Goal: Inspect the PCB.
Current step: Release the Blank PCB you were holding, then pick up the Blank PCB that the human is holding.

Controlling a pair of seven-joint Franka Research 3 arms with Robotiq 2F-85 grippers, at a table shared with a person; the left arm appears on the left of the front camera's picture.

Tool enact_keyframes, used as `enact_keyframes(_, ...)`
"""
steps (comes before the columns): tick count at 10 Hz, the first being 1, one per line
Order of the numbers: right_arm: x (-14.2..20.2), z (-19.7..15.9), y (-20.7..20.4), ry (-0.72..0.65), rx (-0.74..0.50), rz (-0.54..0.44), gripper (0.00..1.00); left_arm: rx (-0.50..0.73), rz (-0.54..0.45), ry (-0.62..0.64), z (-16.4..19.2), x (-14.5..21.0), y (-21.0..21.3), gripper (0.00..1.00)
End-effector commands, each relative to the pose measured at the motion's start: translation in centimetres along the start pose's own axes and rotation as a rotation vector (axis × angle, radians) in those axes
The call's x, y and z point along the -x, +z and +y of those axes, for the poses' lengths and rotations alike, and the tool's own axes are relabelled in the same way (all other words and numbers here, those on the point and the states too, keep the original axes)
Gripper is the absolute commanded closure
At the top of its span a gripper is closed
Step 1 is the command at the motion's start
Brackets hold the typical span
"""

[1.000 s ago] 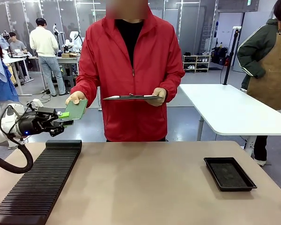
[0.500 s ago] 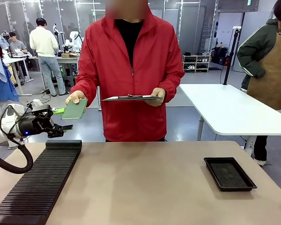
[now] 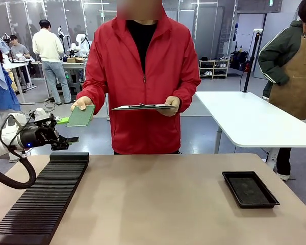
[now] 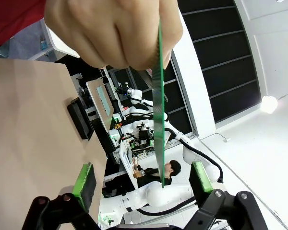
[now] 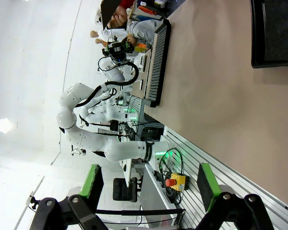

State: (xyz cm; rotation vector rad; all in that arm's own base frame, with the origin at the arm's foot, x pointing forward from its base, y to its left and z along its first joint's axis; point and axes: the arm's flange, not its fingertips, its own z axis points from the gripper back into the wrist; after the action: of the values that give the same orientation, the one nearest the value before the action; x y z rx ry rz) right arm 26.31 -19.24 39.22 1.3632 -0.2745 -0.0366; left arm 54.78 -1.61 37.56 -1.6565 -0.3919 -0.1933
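Across the desk [image 3: 158,204], front view: a person in a red jacket holds the PCB [image 3: 81,116] up in the air beyond the desk's far left corner, with the person's hand [image 3: 82,103] on its top edge. The person's other hand [image 3: 173,104] holds a dark clipboard [image 3: 143,106] flat at the chest. The robot's left hand [image 3: 67,130] is just beside the board's lower left corner, jaws wide. This angle doesn't show whether it touches the board. On the desk are a black slotted rack [image 3: 41,199] at left and a black tray [image 3: 250,189] at right, both well apart from the board.

The left wrist view settles it. The PCB is edge-on, a thin green line, with its lower end between the two green pads [image 4: 84,179]. It touches neither pad and sits nearer one side. The person's fist grips the far end.

The right wrist view adds the robot's right hand [image 5: 149,184], jaws wide with nothing between them. The rack and tray show far off on the desk.
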Motion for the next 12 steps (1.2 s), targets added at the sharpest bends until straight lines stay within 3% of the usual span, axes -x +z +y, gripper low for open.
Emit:
enact_keyframes(1, -0.01, 0.15, 0.07, 0.002, -0.003, -0.001, 0.00, 0.003, 0.002, 0.001, -0.03, 0.02, -0.04, 0.00)
enact_keyframes(12, -0.01, 0.15, 0.07, 0.002, -0.003, -0.001, 0.00, 0.003, 0.002, 0.001, -0.03, 0.02, -0.04, 0.00)
